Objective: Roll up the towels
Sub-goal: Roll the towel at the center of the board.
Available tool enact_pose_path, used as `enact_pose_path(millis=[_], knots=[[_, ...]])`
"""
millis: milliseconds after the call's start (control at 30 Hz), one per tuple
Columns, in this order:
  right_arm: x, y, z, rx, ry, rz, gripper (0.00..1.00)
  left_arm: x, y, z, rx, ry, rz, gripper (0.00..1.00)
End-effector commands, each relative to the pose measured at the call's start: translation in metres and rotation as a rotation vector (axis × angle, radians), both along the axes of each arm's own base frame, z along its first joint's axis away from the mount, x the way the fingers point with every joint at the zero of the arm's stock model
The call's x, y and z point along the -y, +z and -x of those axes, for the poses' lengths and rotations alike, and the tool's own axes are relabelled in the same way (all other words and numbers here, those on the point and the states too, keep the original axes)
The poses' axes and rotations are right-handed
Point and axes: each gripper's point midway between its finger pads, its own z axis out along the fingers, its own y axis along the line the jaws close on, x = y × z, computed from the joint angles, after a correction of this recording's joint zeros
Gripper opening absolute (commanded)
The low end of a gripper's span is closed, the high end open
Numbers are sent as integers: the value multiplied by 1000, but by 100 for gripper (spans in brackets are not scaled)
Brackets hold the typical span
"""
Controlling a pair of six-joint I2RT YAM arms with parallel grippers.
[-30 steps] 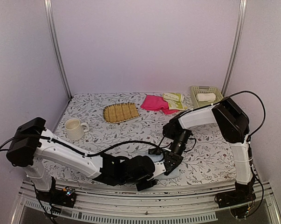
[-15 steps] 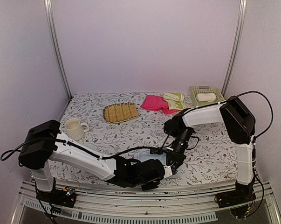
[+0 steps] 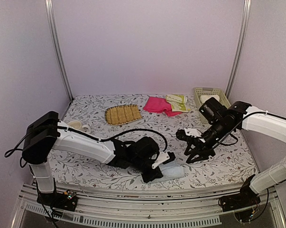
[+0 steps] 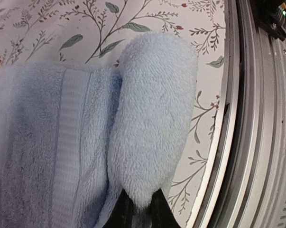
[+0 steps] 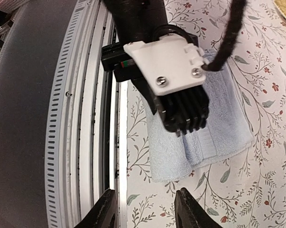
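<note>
One light blue towel [image 3: 175, 170] nearest the front rail [image 4: 256, 118] of the flower-printed table [image 3: 95, 107], partly rolled. Rolled part a fat fuzzy tube on the rail side; flat remainder spread beside it, touching.

Low on that towel, left gripper [image 4: 139, 213], dark fingers pressed close together at the near end of the roll. Seemingly pinching the roll's tip, though only the finger ends visible at the bottom edge of the left wrist view. Same gripper from above in the right wrist view: white plate and black ribbed fingers planted on the towel's rail-side half.

Lifted above the table to the right of the blue towel and apart from it, right gripper [image 5: 148, 211], jaws spread, nothing between them.

At the far side, pink towel [image 3: 157, 105], loose and crumpled. Just beside it on the right, pale yellow-green towel [image 3: 177, 102], touching or overlapping its edge. In the far right corner, cream-white towel [image 3: 210, 98] rolled inside the pale green lattice basket [image 3: 198, 91], partly hidden behind the right arm.

Left of the pink towel, tan woven mat [image 3: 123, 114], flat. At the left, pale mug [image 3: 77, 125], half hidden behind the left arm.
</note>
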Motion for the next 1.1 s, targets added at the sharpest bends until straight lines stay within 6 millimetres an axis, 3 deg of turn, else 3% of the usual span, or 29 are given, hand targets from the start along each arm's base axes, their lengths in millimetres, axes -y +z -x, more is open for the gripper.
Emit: enact_pose_path(millis=[0,233,500,800,867,933,1067], knots=[[-5,0,-20,164,-25,-54,45,-16,-33,24,-407,-18,-49,7],[-19,-40,-10,269,48,34,45,-22,-50,11,-654,77,-36,7],[-44,-86,-16,435,81,158,46,-27,-57,5,-671,115,-45,8],[-49,-135,-15,450,143,248,46,-32,-60,-2,-670,135,-55,10],[-48,-144,-11,429,162,263,42,-32,-60,-3,-663,134,-54,12],[-45,-152,-5,392,185,282,30,-31,-53,-5,-639,121,-38,14],[-40,-156,16,279,239,294,16,-33,-23,-12,-540,103,46,28]])
